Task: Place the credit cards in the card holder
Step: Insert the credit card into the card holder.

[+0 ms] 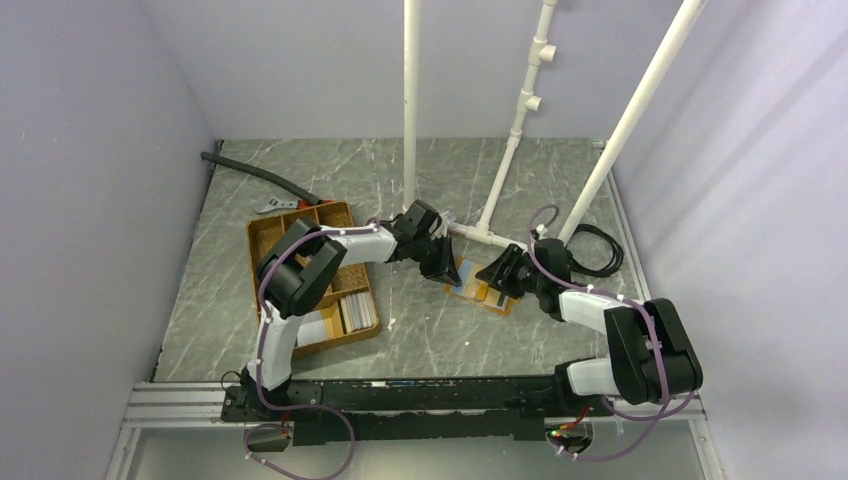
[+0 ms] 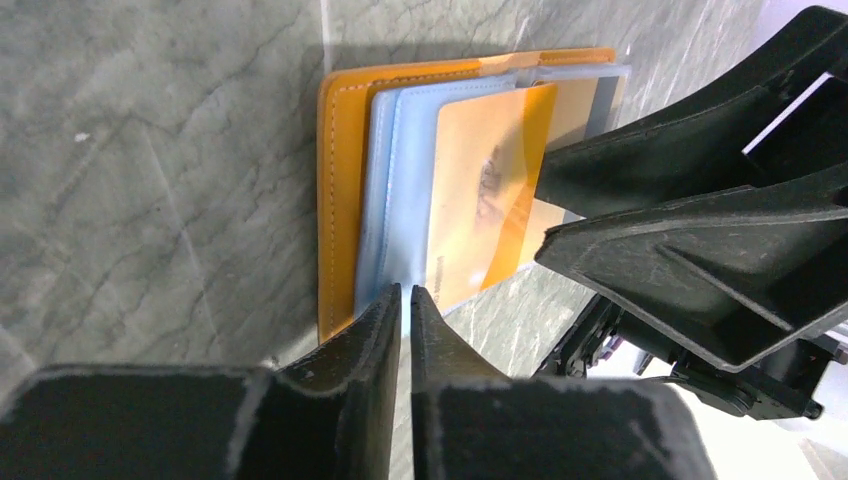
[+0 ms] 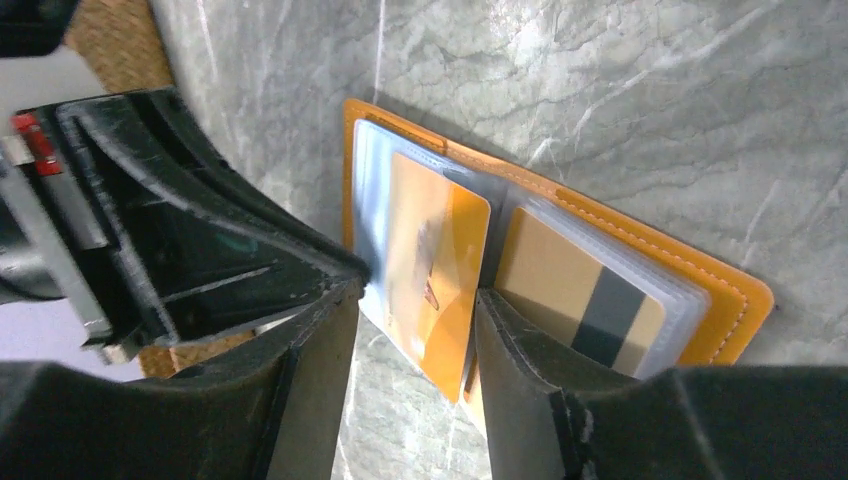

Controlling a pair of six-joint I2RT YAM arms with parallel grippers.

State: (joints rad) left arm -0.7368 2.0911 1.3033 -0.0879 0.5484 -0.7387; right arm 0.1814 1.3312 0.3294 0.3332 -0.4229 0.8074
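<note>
The orange-tan card holder [image 1: 476,294] lies open on the table, its clear plastic sleeves showing [image 2: 340,180] [image 3: 720,300]. An orange card [image 2: 480,190] [image 3: 430,240] sits partly in the left sleeve, its right end sticking out. A gold card with a dark stripe [image 3: 570,290] is in the right sleeve. My left gripper [image 1: 443,268] [image 2: 405,292] is shut on the edge of the pale blue clear sleeve. My right gripper [image 1: 503,278] [image 3: 415,292] is open, its jaws on either side of the orange card, with one finger [image 3: 510,350] over the holder's right half.
A brown woven divided tray [image 1: 300,232] with several cards [image 1: 358,313] stands to the left under my left arm. White pipes [image 1: 410,120] rise behind the holder. A black hose [image 1: 260,175] lies at the back left and a black cable [image 1: 600,250] at the right.
</note>
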